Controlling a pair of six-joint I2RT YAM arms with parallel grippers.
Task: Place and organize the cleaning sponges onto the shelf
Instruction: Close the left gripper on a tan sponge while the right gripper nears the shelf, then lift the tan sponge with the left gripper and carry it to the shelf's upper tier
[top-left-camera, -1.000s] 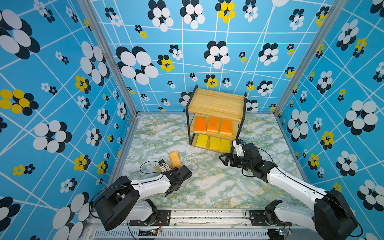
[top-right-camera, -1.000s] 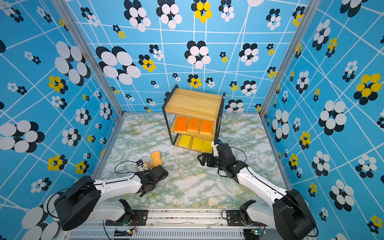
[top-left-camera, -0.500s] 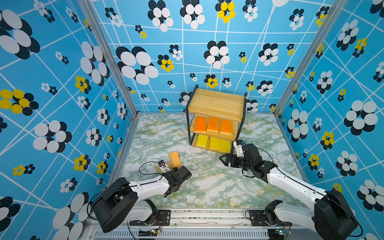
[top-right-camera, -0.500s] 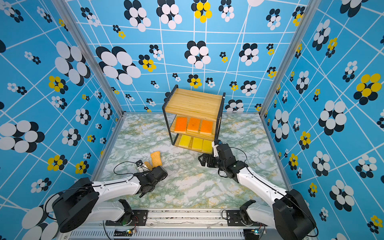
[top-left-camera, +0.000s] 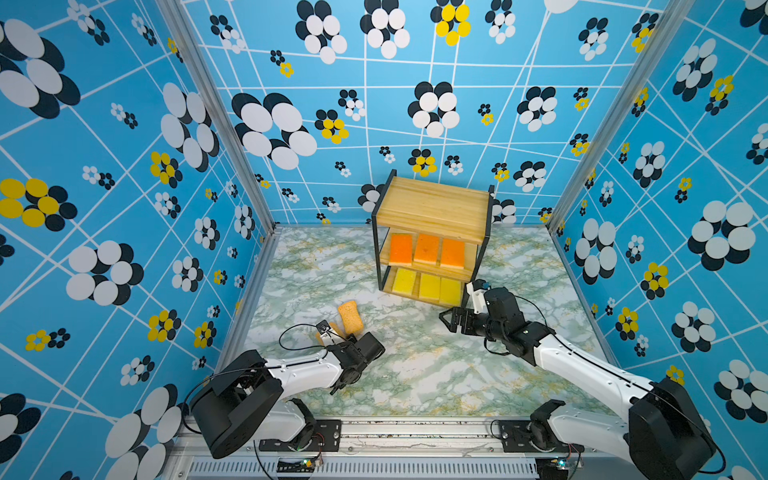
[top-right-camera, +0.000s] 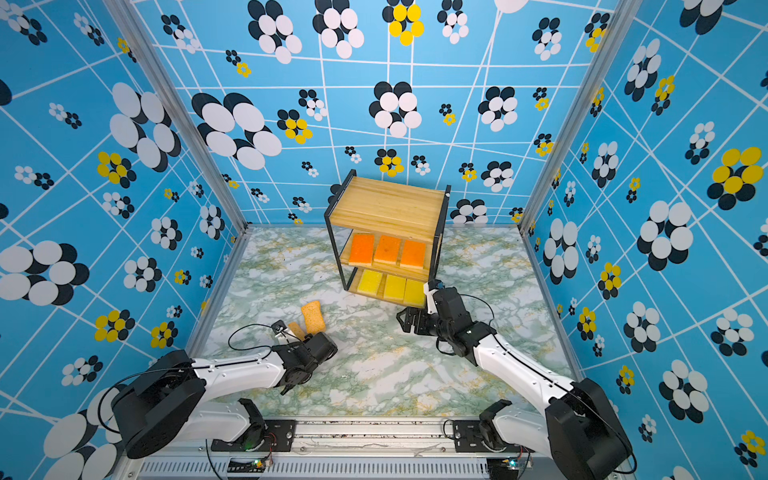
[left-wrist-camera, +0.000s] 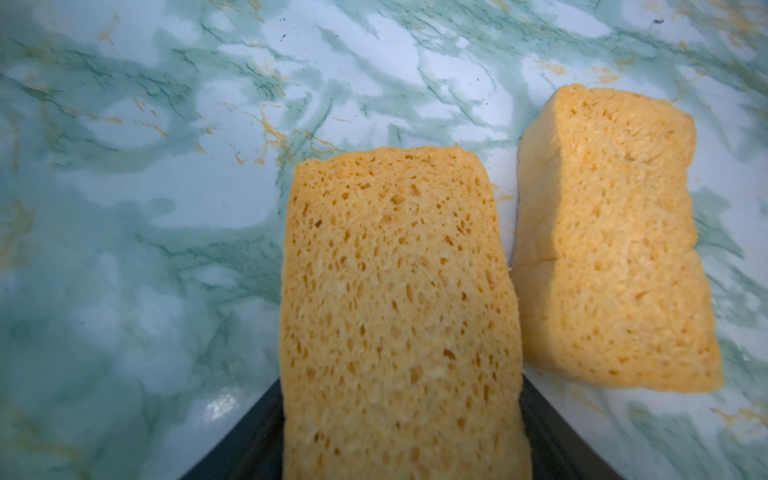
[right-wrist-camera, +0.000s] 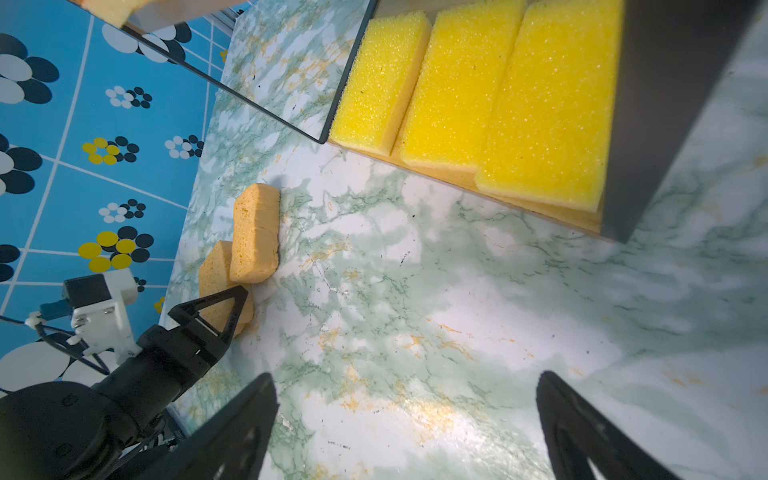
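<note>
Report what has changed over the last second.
Nothing has visibly moved. The left hand still straddles one tan sponge, a finger on each side; it has not lifted it, and whether it grips cannot be judged. The second tan sponge lies beside it as before. The right hand stays open near the shelf, whose orange sponges and yellow sponges are unchanged.

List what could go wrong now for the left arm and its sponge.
1. The left gripper has only the end of the near sponge between its fingers; being soft, it may sag or slip out.
2. The other tan sponge lies close beside it, so a lift may drag it.
3. On the shelf only the top board is free, and the open right gripper hovers before it: the arms may clash.
</note>
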